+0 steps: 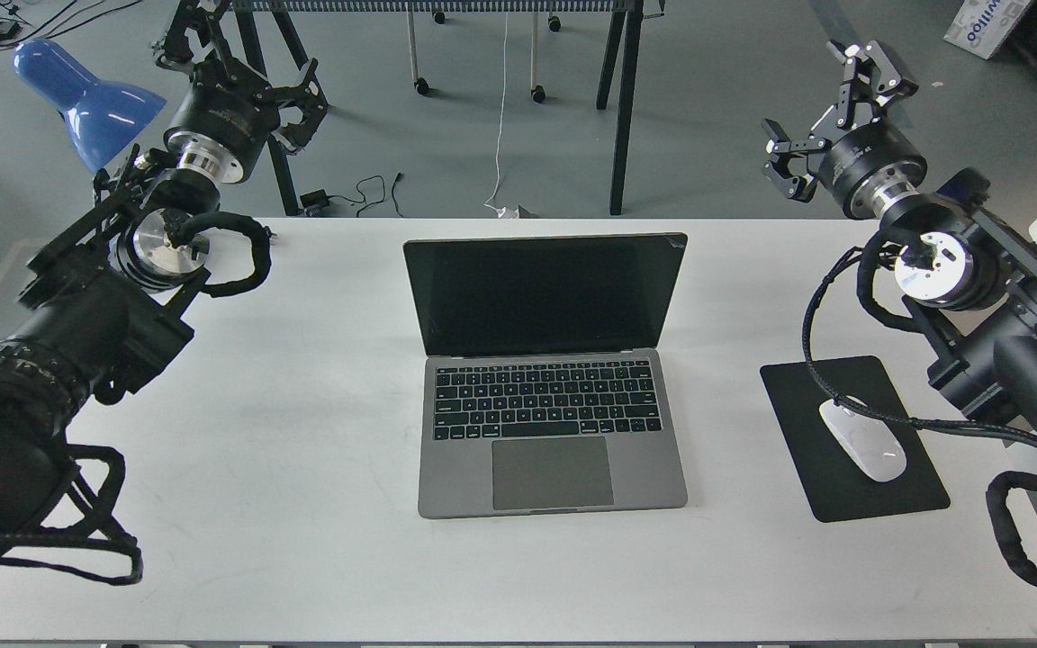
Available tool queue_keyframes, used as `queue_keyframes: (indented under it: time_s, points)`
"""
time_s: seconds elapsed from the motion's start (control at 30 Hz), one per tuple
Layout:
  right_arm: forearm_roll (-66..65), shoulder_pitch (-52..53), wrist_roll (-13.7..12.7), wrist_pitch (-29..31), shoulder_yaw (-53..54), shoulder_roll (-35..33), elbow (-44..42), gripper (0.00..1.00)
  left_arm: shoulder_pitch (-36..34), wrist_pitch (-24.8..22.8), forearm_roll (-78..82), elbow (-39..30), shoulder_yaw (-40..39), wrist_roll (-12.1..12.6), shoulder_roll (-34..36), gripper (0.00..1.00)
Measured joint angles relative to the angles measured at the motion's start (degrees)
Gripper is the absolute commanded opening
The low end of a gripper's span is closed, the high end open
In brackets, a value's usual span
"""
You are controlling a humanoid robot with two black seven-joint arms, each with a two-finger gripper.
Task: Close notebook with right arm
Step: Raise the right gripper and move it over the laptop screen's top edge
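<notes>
Place: a lab or workshop room
Floor: bare grey floor (734, 108) with loose cables (365, 193)
Furniture: plain white tabletop (302, 450), trestle legs (617, 108) behind
Extras: cardboard box (987, 22), blue lamp (86, 94)

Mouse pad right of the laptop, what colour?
Plain black rectangular mouse pad, clearest in the head view.

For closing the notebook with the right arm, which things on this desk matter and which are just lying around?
Part of the job:
notebook, lid open
right gripper, fingers open

Just lying about:
white mouse
black mouse pad
blue lamp
left gripper
</notes>
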Motion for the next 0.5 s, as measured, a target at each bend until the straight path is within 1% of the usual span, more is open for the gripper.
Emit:
queue_keyframes:
  time_s: [0.13, 0.3, 0.5]
  points:
    - [-0.5, 1.22, 0.02, -1.09, -2.16, 3.76, -1.18, 1.0, 0.0, 0.0, 0.0, 0.0, 0.0, 0.0, -0.01, 1.0]
    - [-0.57, 2.51, 0.02, -2.46, -7.31, 7.39, -2.96, 1.0, 0.05, 0.0, 0.0, 0.0, 0.09, 0.0, -0.02, 1.0]
    - [-0.53, 2.62, 0.13, -2.87, -8.46, 8.73, -3.33, 1.0, 0.09, 0.0, 0.04, 0.0, 0.33, 0.0, -0.02, 1.0]
